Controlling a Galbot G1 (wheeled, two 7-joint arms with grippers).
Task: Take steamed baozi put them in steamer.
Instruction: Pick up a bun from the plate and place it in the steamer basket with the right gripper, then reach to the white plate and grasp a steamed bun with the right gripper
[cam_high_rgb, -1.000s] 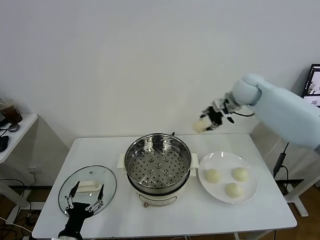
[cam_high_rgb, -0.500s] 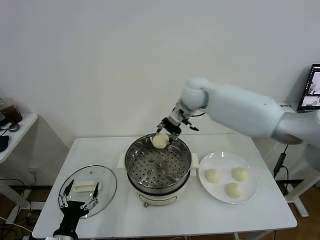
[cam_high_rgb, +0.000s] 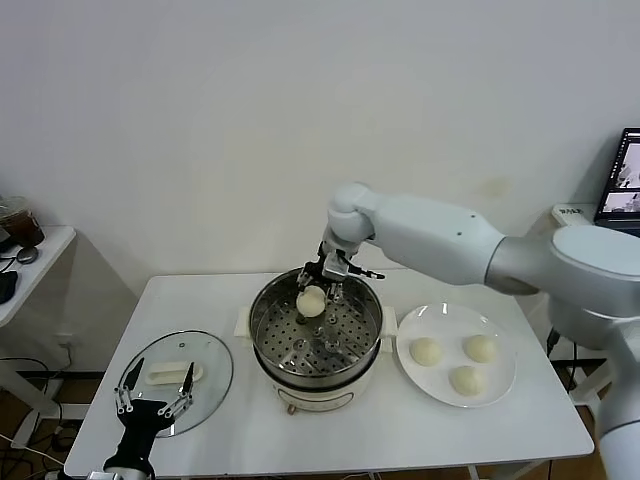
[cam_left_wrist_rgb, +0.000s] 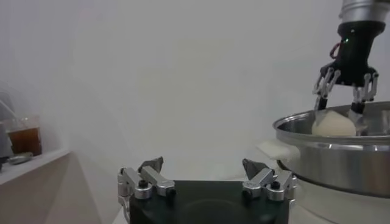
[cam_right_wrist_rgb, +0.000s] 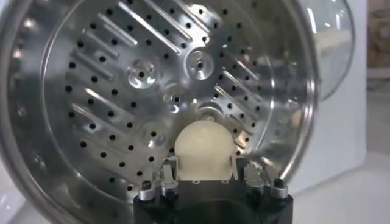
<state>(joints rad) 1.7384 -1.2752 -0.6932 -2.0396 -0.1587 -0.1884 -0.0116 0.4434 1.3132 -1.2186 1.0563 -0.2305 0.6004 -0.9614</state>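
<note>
A smooth, round cream baozi (cam_high_rgb: 311, 300) sits between the fingers of the right pincer (cam_high_rgb: 318, 291), narrowly parted around it, over the far side of the shiny steel steamer (cam_high_rgb: 270, 312) and its perforated tray. Three more buns (cam_high_rgb: 426, 351) rest on the flat white plate (cam_high_rgb: 502, 388). The left pincer (cam_high_rgb: 155, 392) hangs spread wide and empty over the round glass lid (cam_high_rgb: 214, 358) on the white counter (cam_high_rgb: 420, 432).

Baozi (cam_high_rgb: 311, 300) pale cream; three more cream on white plate (cam_high_rgb: 500, 385). Steamer (cam_high_rgb: 268, 335) shiny steel, dotted perforated tray, white base. Worktop (cam_high_rgb: 420, 435) white. Lid (cam_high_rgb: 215, 365) clear glass, white handle.
</note>
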